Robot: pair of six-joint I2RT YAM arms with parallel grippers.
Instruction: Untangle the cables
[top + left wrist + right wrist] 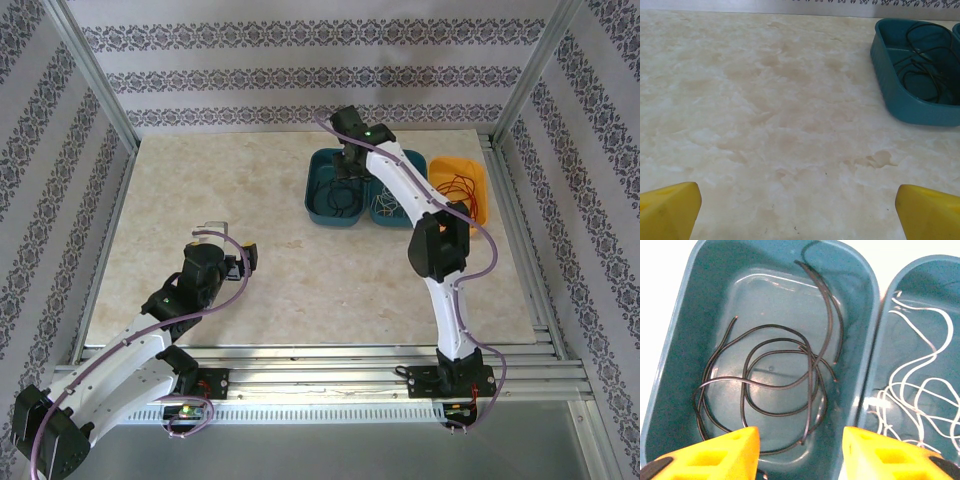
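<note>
1. Currently right gripper (801, 450) hangs spread and empty above black cables (775, 385) coiled inside a teal bin (670, 340).
2. Alongside, white cables (920, 390) lie in the adjoining bin (935, 260), rims side by side.
3. Elsewhere, left gripper (797, 210) is spread over open table (765, 100), away from the teal bin.

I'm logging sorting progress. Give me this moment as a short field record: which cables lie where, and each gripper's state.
black cables: loose coil in the left teal bin
white cables: in the right teal bin beside it
red cables: in the orange bin
right gripper: open, empty, over the black cables
left gripper: open, empty, over the table, apart from the bins
</note>
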